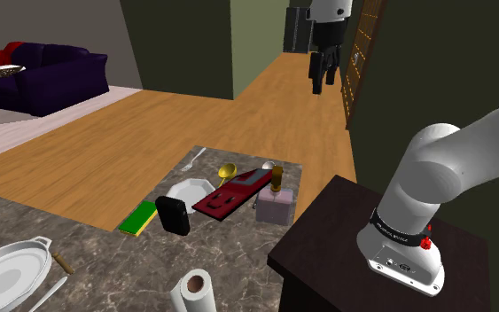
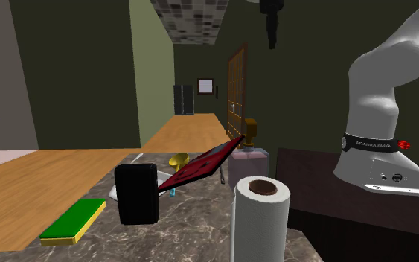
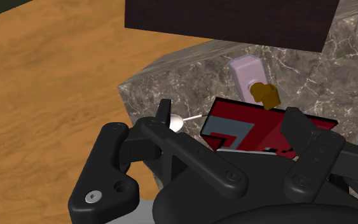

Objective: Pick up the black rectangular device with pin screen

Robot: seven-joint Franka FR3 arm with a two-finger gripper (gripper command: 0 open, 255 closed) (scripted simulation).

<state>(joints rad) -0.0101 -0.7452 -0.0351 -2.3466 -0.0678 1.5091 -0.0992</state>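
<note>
Looking down in the shoulder view, we see the claw [image 1: 323,73] hanging high at the top of the frame, right of centre, well above the table [image 1: 105,237]. It is released: in the wrist view its fingers [image 3: 165,113] stand apart with nothing clasped between them. The device [image 1: 173,215] stands upright on the table, a little left of centre in the lower half of the shoulder view, between the sponge [image 1: 138,218] on its left and the red board [image 1: 232,193] on its right, with the plate [image 1: 190,191] just behind it. In the second exterior view the device [image 2: 137,193] sits low and left of centre, the sponge [image 2: 74,221] lying flat at its left and the red board [image 2: 200,165] tilted up behind it. A bottle [image 2: 248,160] stands right of the board, and a roll [image 2: 260,219] rises in the lower middle of that frame.
</note>
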